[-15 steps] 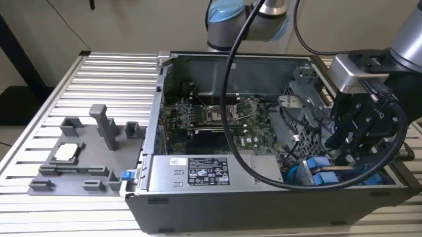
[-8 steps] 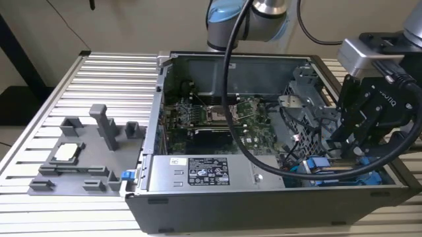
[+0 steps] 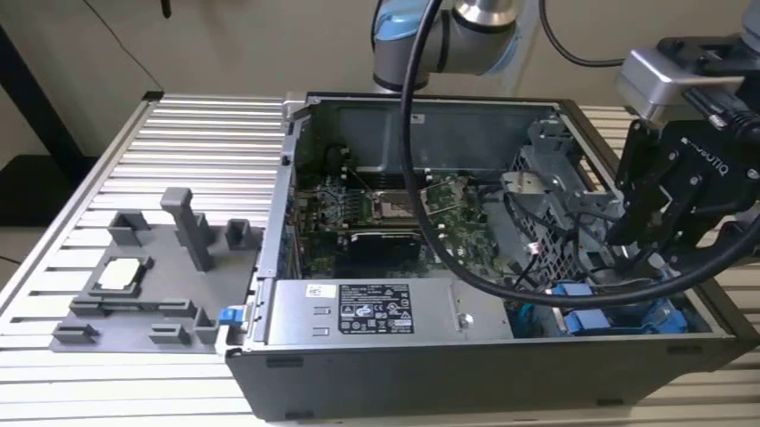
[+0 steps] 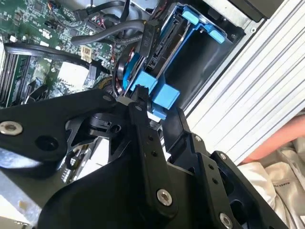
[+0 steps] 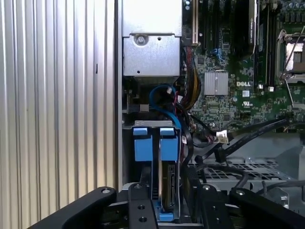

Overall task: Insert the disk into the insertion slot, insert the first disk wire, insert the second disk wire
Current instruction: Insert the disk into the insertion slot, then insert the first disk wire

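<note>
Fingers [image 4: 177, 121] of the gripper [image 4: 159, 107] are partly open above the disk [image 5: 167, 191] and its blue carrier, not gripping it. The disk is sitting on edge inside the insertion slot [image 5: 147, 124], just beside a second blue carrier [image 5: 143, 143]. In the exterior view the gripper is reaching down into the computer case [image 3: 475, 378] at about 4 o'clock, the motherboard [image 3: 380, 209] lying toward 9 o'clock from it. Black cables [image 5: 248, 136] are running near the slot.
</note>
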You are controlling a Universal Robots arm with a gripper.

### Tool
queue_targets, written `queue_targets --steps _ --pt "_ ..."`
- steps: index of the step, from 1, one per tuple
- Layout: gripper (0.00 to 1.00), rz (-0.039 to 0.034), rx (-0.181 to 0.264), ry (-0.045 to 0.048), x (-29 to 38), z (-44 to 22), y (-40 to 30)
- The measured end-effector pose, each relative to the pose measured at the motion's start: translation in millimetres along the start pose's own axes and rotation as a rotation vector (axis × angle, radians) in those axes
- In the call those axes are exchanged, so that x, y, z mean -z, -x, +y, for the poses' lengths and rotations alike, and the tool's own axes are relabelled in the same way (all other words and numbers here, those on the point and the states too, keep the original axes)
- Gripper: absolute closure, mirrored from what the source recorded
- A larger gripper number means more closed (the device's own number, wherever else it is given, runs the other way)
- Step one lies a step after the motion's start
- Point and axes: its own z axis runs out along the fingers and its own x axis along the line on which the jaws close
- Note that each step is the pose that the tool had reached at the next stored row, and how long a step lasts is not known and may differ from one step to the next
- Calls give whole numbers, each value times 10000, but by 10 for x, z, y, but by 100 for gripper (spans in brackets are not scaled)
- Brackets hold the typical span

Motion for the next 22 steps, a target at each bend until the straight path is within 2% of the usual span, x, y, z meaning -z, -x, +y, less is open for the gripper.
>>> queue_targets --steps 2,7,9,11,12,13,22 --pt "59 -123 18 -280 1 2 1" --pt "59 -404 60 -1075 0 5 2" --pt "59 -489 80 -1390 1 7 3" --pt "59 -538 97 -1604 0 9 3" --pt "59 -545 107 -1656 -1 9 3" --pt "59 -546 110 -1665 0 8 3" --pt "59 -545 110 -1678 8 14 25"
